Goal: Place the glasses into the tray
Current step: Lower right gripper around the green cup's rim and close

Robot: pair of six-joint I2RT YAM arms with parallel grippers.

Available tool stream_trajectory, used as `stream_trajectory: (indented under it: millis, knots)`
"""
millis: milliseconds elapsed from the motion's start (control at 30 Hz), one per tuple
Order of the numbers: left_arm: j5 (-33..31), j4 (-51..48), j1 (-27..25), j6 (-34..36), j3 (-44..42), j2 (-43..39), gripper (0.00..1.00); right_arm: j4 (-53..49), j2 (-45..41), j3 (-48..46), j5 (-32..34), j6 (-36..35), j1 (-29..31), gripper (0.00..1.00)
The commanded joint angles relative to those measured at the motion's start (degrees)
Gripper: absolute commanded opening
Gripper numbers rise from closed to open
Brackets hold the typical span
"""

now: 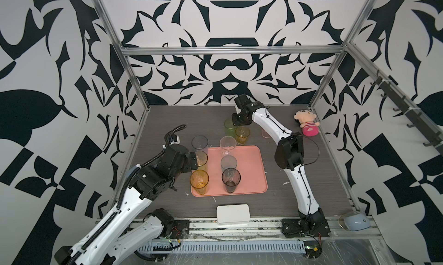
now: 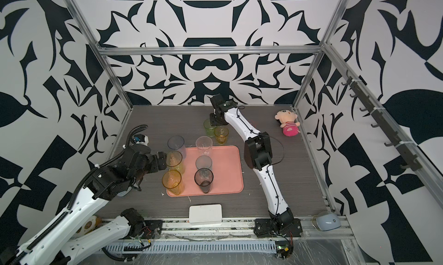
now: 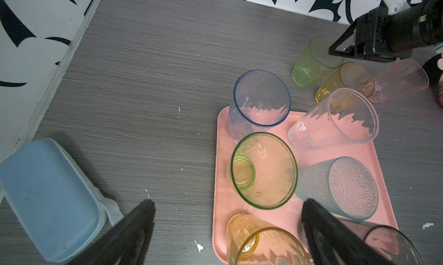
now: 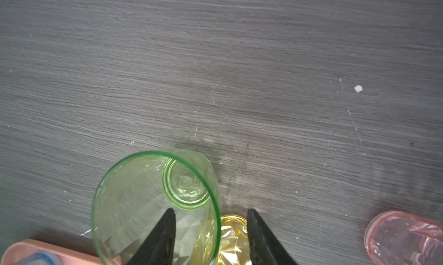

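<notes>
The salmon-pink tray (image 1: 251,170) (image 3: 221,180) carries several glasses: blue-grey (image 1: 200,143), yellow-green (image 1: 201,158), tall amber (image 1: 199,180), clear (image 1: 227,145), teal (image 1: 229,162) and smoky grey (image 1: 230,180). Beyond its far edge, on the table, stand a short green glass (image 1: 229,127) (image 4: 134,204), a short amber one (image 1: 242,135) (image 4: 232,237) and a pink one (image 1: 265,133) (image 4: 402,239). My right gripper (image 4: 209,214) is open and straddles the green glass's rim, one finger inside, one outside. My left gripper (image 3: 229,204) is wide open over the tray's left edge, holding nothing.
A white box (image 1: 233,213) lies at the front edge. A plush doll (image 1: 308,123) sits at the back right corner. A light blue case (image 3: 48,199) rests left of the tray beneath my left arm. A blue rounded object (image 1: 356,221) sits on the front rail.
</notes>
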Motion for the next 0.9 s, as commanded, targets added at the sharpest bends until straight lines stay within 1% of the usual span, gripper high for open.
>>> stream_trajectory:
  millis: [0, 233, 667, 700, 867]
  knots:
    - [0.05, -1.06, 0.14, -0.96, 0.69, -0.82, 0.99, -1.10, -1.06, 3.20, -0.02, 1.07, -0.05, 0.48]
    - [-0.13, -1.37, 0.14, -0.88, 0.82, -1.08, 1.00, -1.30, 0.18, 4.64, 0.13, 1.37, -0.04, 0.41]
    - [-0.14, -1.55, 0.14, -0.96, 0.63, -1.26, 1.00, -1.31, 0.75, 5.67, 0.43, 1.50, -0.04, 0.37]
    - [-0.15, -1.50, 0.14, -0.96, 0.65, -1.25, 1.00, -1.33, 2.05, 5.70, 0.47, 1.50, -0.04, 0.36]
    - [-0.11, -1.38, 0.14, -1.03, 0.59, -1.17, 1.00, -1.37, 2.41, 5.81, 0.53, 1.58, -0.04, 0.34]
